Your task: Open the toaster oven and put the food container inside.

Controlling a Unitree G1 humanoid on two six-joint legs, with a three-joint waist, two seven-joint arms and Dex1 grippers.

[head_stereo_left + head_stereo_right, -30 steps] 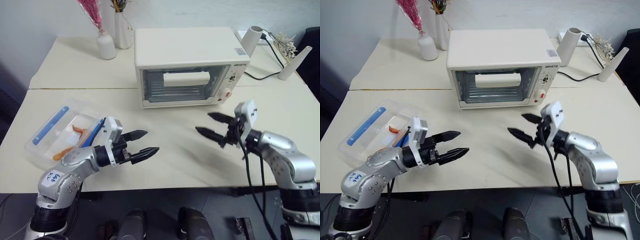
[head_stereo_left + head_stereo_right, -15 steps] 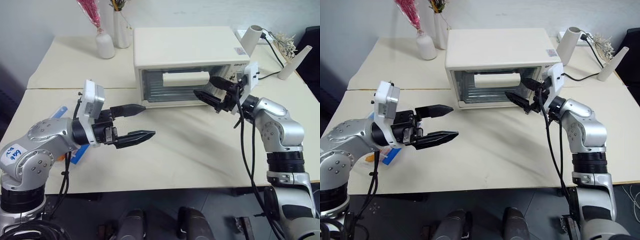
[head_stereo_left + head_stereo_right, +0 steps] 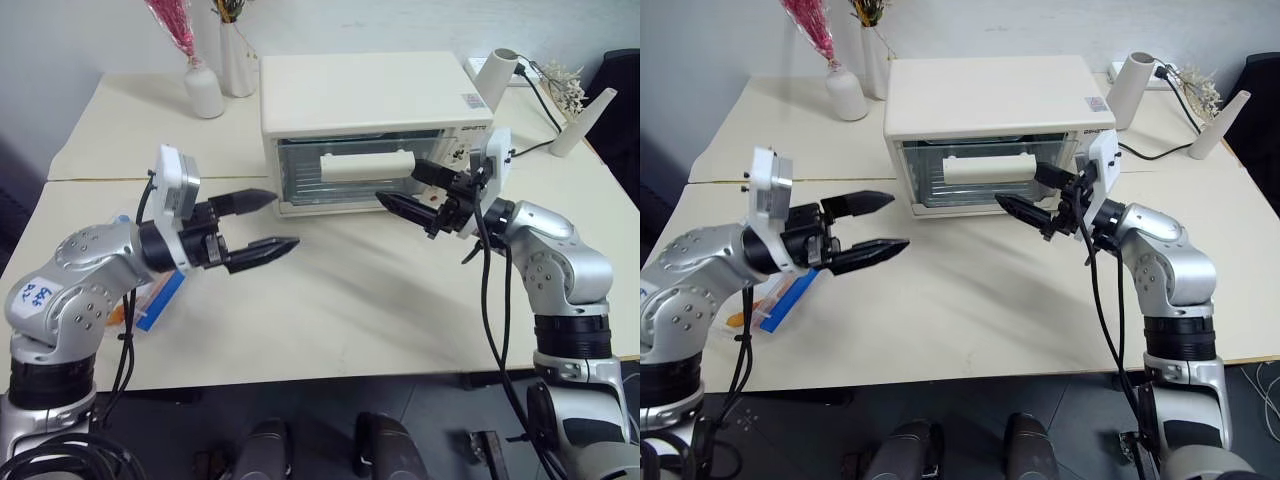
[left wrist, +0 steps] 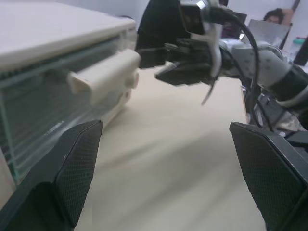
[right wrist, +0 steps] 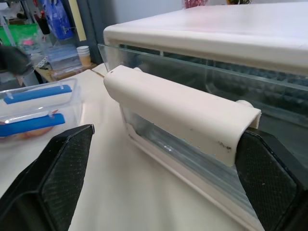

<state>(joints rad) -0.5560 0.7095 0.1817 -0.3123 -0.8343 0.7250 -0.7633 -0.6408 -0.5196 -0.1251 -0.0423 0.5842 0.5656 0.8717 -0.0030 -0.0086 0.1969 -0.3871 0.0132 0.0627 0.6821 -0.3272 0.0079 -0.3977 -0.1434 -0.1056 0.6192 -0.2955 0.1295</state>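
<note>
Oven [image 3: 375, 130] door slightly open, handle [image 5: 180, 113] not yet gripped. Right hand [image 3: 421, 193] spread wide near handle. Left hand [image 3: 259, 222] wide, empty. Food box [image 3: 780, 300] left on table [image 3: 380, 290], near left. All steps judged outstanding.

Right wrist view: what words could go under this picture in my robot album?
Open right gripper facing the slightly open toaster oven and its handle; the food container waits beside it.
</note>
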